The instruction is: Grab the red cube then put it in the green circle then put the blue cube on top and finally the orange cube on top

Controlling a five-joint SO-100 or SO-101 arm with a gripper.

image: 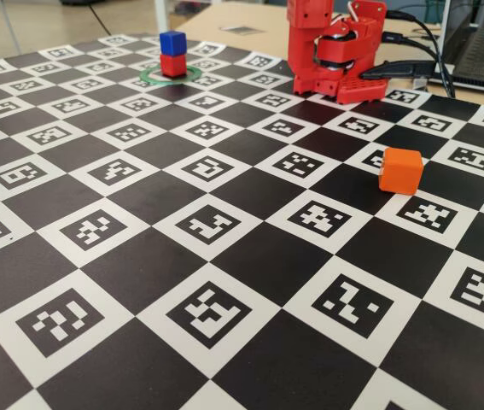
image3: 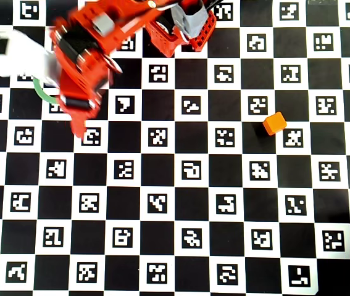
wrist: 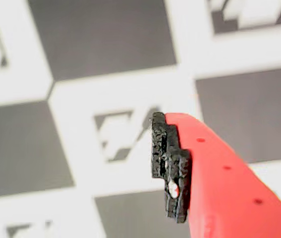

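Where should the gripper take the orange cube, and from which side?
Judging from the pictures, come straight down and close on two opposite vertical faces. The orange cube sits flat and alone on the checkered board, all sides free. In the overhead view it is turned relative to the squares, so rotate the wrist to match its faces.

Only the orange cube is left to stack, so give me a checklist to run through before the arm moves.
1. Red cube inside the green circle: ok in the fixed view.
2. Blue cube on top of the red cube: ok, looks squarely seated.
3. Orange cube free on the checkered mat, nothing beside it: ok; the overhead view shows it alone too.
4. Gripper empty: cannot tell; the wrist view shows one black-padded finger, with only mat beneath.
5. Arm clear of the stack: cannot tell; overhead, it is blurred and covers that area.
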